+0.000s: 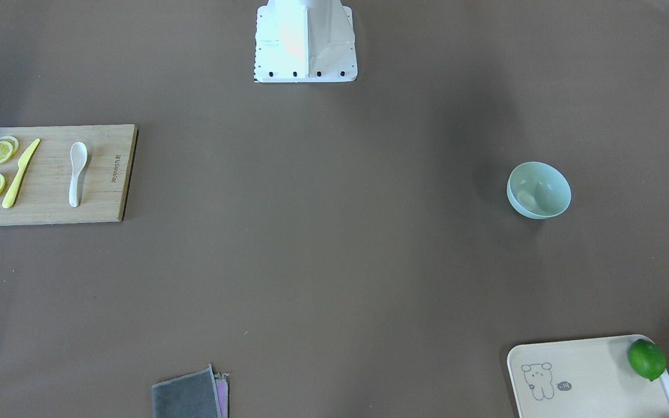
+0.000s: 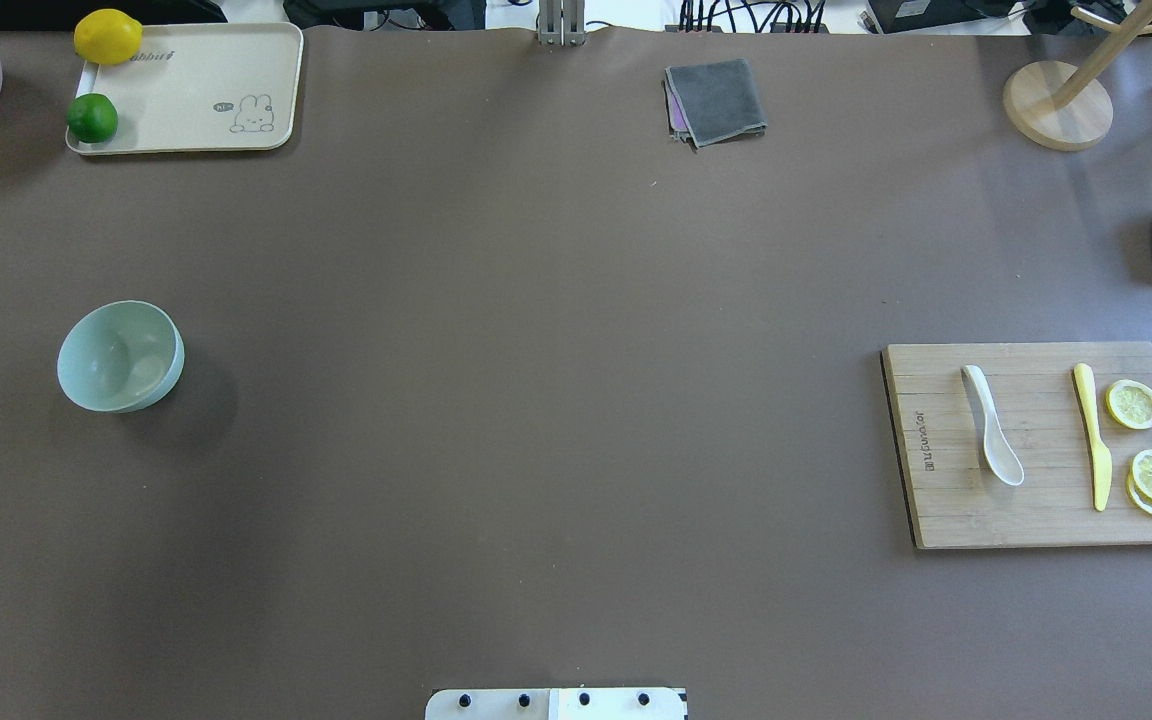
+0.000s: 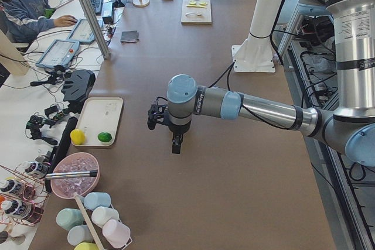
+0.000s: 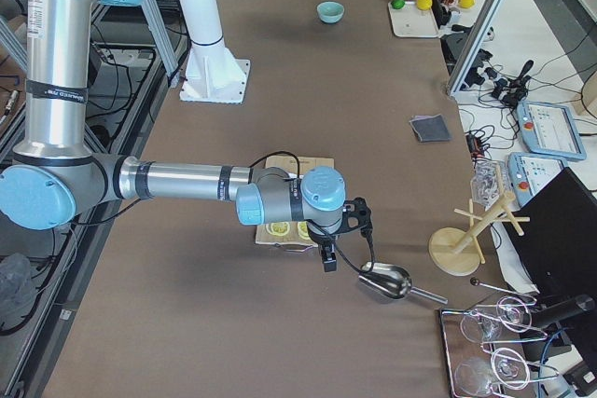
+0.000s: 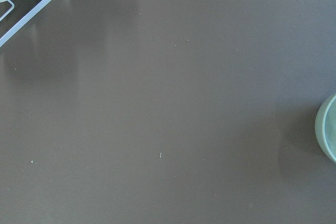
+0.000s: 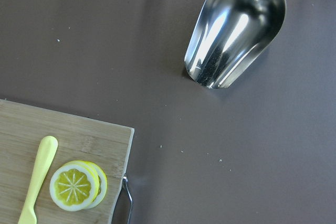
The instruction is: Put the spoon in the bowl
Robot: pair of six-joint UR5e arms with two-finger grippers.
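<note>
The white spoon point(image 1: 76, 173) lies on a wooden cutting board point(image 1: 50, 215), scoop toward the robot; it also shows in the overhead view point(image 2: 991, 438). The mint-green bowl point(image 1: 539, 190) stands upright and empty on the table's other side, also in the overhead view point(image 2: 120, 356) and at the right edge of the left wrist view point(image 5: 328, 135). My left gripper point(image 3: 174, 144) hangs high above the table near the bowl's end. My right gripper point(image 4: 326, 258) hangs high above the board's outer edge. Both show only in the side views, so I cannot tell whether they are open or shut.
On the board a yellow knife point(image 2: 1091, 435) and lemon slices point(image 2: 1134, 405) lie beside the spoon. A metal scoop point(image 6: 233, 30) lies past the board. A cream tray point(image 2: 186, 90) holds a lemon and a lime. A folded grey cloth point(image 2: 716, 100) and a wooden stand point(image 2: 1056, 105) sit at the far edge.
</note>
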